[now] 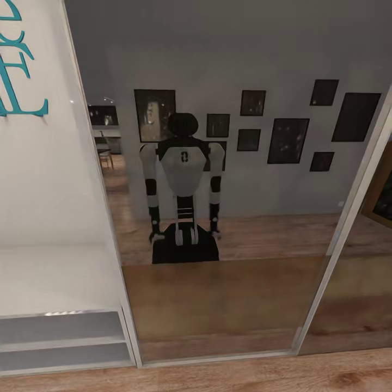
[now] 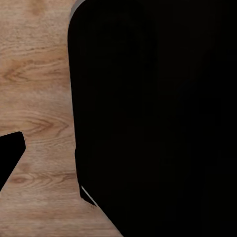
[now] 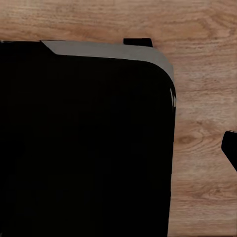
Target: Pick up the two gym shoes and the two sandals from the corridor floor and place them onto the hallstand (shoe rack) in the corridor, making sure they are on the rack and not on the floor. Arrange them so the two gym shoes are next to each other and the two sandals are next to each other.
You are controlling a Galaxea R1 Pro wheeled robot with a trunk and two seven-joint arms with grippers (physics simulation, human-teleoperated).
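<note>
One mirror (image 1: pixel 228 245) reflects the robot (image 1: pixel 184 190) standing on corridor floor (image 1: pixel 272 375).

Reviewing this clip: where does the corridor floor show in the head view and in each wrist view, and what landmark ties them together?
Head view: the corridor floor is a wood strip along the bottom edge, below the mirror.
Left wrist view: it lies beside a large black body.
Right wrist view: it borders that body on two sides.
Shared landmark: the black body, probably the robot's base, reflected in the mirror.
</note>
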